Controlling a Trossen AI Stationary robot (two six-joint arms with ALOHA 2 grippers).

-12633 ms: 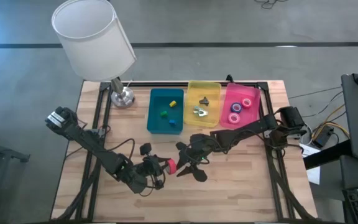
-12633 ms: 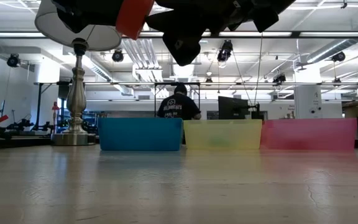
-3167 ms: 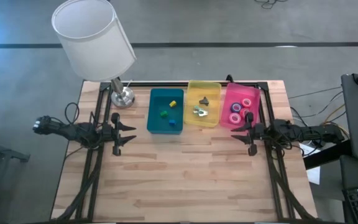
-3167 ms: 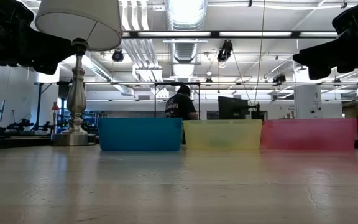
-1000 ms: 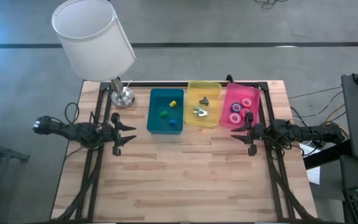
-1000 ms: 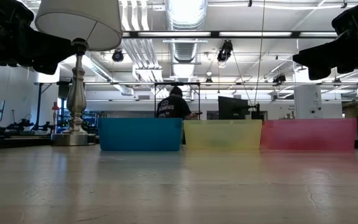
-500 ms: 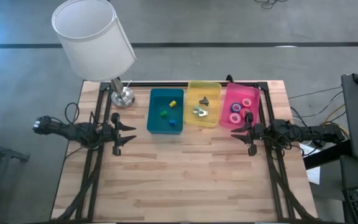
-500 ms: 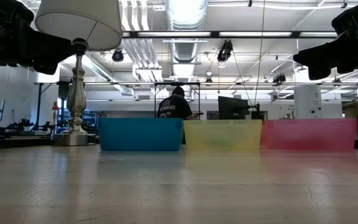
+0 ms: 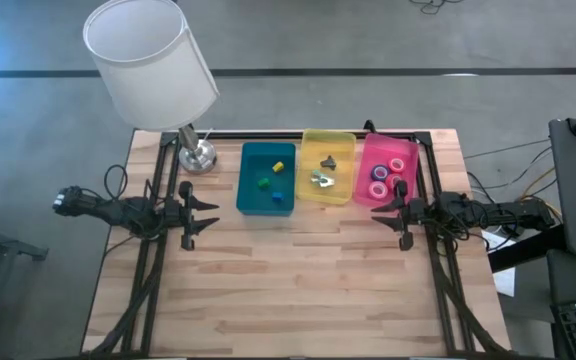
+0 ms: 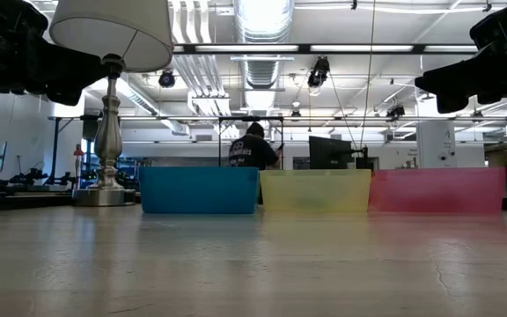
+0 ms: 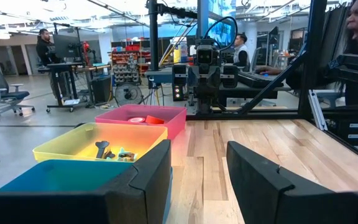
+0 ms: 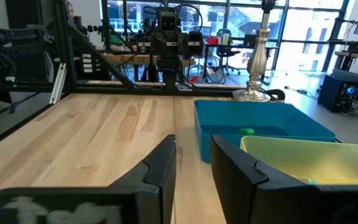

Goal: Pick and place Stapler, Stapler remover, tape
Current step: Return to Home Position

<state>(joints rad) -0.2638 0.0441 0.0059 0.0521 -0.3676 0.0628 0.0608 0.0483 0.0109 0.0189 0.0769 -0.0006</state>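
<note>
– Tape (image 9: 386, 173) location?
– The rolls lie inside the pink bin (image 9: 388, 138), rightmost of three bins in a row on the desk (image 9: 298, 290), touching the yellow bin (image 9: 328, 133).
– Pincers?
– Left pincer (image 9: 208, 215) hovers over the desk's left edge, fingers apart, empty. Right pincer (image 9: 386, 215) hovers at the right edge, near the pink bin, also spread and holding nothing.

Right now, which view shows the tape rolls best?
The high view: it looks down into the pink bin, so the tape rolls show as rings. The low view shows only the bin's wall; the left wrist view, only parts; the right wrist view, none.
</note>
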